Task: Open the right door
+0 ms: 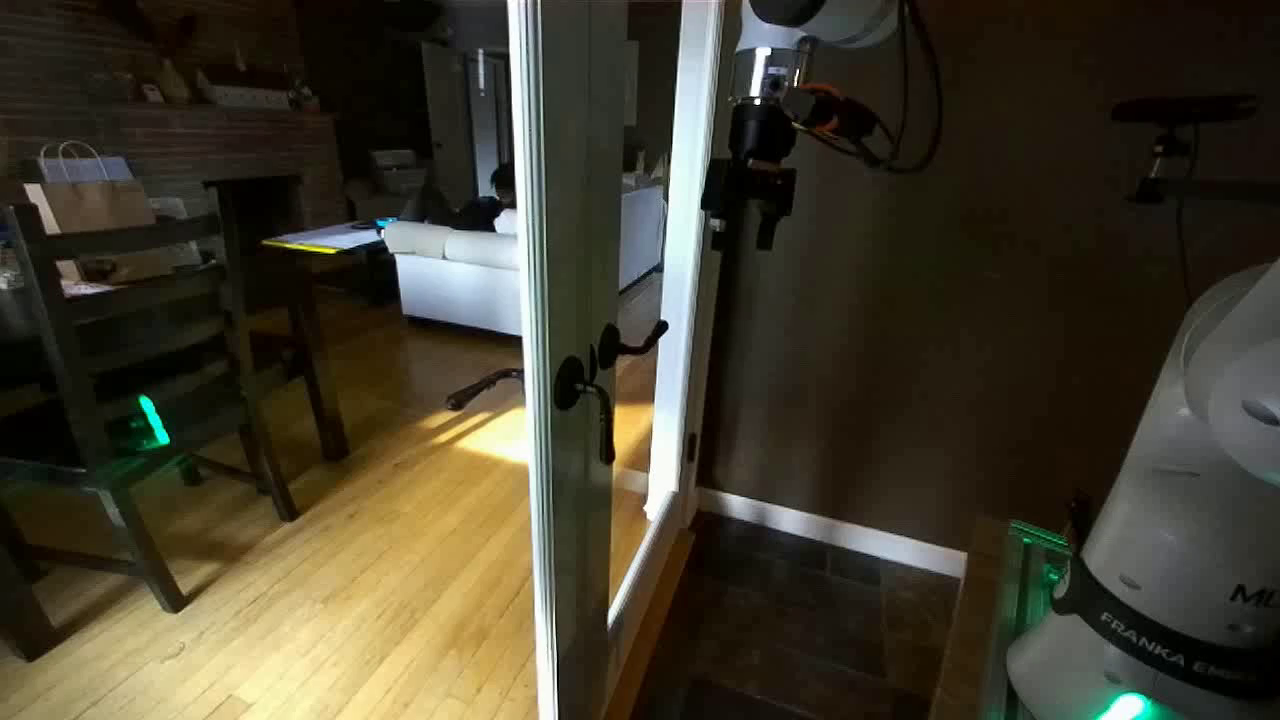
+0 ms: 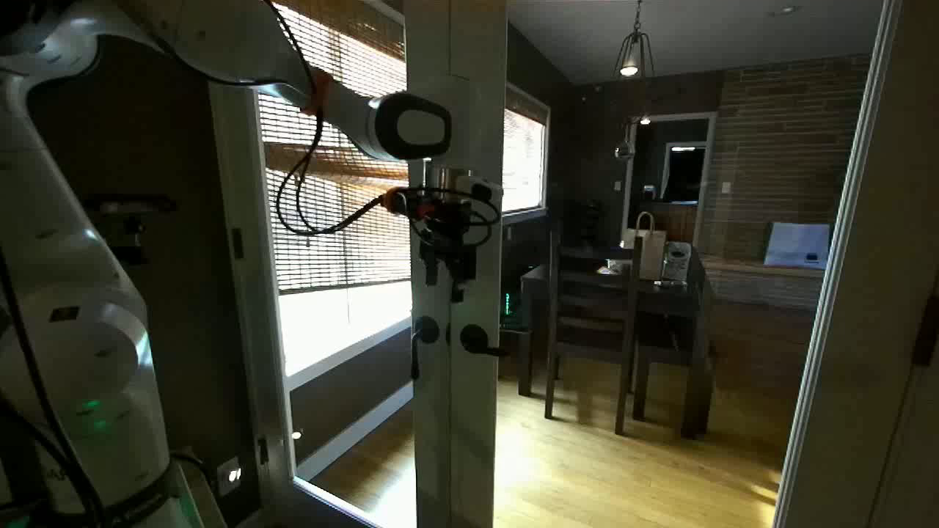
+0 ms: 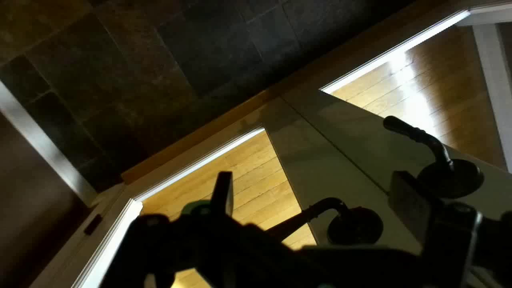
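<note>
The right door [image 2: 475, 425], white-framed with a tall glass pane, stands in line with its matching left leaf in both exterior views. Its dark lever handle [image 3: 355, 226], on the edge by the centre seam, lies level and points toward its pane. My gripper [image 1: 742, 240] hangs fingers down on the robot's side of the doors, above handle height in an exterior view. In the wrist view the fingers [image 3: 408, 200] are spread wide. That handle shows between them in the picture, but nothing is gripped. The lever's end is hidden behind the gripper body.
The left leaf [image 2: 433, 455] carries another dark handle [image 1: 572, 383], its lever hanging down. A side wall with white baseboard [image 1: 830, 530] borders the dark tile floor [image 3: 216, 44]. Beyond the glass are chairs [image 2: 594, 337] and a sofa [image 1: 460, 275]. A camera [image 1: 1185, 108] sits near the robot base.
</note>
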`<state>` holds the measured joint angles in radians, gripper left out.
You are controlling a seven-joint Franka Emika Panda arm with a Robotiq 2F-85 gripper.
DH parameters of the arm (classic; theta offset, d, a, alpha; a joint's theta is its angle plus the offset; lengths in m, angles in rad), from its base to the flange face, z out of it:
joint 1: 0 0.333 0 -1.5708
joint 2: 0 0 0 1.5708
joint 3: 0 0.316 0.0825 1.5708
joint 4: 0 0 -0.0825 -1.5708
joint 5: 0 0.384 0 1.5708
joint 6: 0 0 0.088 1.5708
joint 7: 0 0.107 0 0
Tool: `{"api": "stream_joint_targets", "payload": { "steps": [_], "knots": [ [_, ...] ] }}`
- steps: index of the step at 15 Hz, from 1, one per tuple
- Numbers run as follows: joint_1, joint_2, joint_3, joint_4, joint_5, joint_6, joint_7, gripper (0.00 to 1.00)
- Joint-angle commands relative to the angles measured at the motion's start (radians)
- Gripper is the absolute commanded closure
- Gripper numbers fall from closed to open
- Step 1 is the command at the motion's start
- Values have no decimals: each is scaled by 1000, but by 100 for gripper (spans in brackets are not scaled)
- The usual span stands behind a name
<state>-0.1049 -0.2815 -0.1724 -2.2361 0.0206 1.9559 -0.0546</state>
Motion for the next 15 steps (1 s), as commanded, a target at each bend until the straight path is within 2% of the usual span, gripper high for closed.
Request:
{"api": "stream_joint_targets", "payload": {
  "steps": [1, 10, 11, 12, 15],
  "knots": [
    [-10, 1, 9, 2, 3, -3, -3, 0],
    [-6, 7, 3, 6, 20, 7, -23, 0],
    [8, 22, -15, 21, 81, -23, -86, 0],
    [11, 35, -28, 21, 126, 18, -119, 0],
    [7, 110, -71, 56, 278, 12, -240, 0]
  ]
}}
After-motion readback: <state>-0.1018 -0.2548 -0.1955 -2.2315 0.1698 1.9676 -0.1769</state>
